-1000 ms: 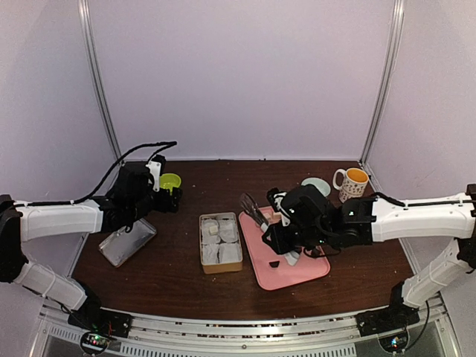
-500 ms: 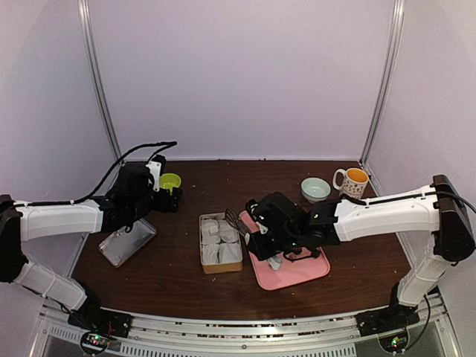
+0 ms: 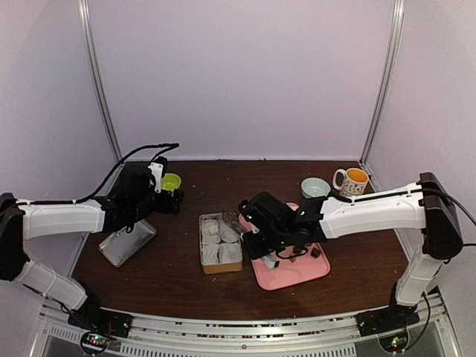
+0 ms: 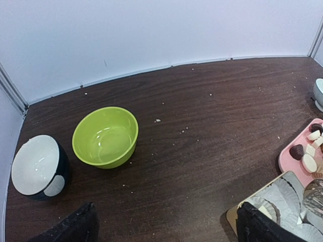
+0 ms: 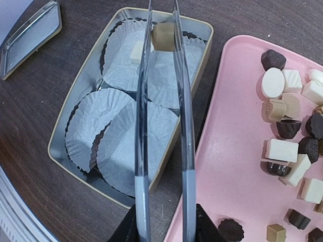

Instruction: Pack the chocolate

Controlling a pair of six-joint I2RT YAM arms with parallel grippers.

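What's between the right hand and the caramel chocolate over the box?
The clear tongs: in the right wrist view they run from the right hand, above the white paper cups, to the caramel chocolate at their tips.

Soft, even light from above fills my enclosure; shadows on the dark tabletop (image 3: 171, 271) are faint. My overhead view is slightly soft. Wrist views are sharper: chocolate (image 5: 280, 149) crisp, green bowl (image 4: 105, 137) glinting, clear tongs (image 5: 143, 101) streaked with glare.
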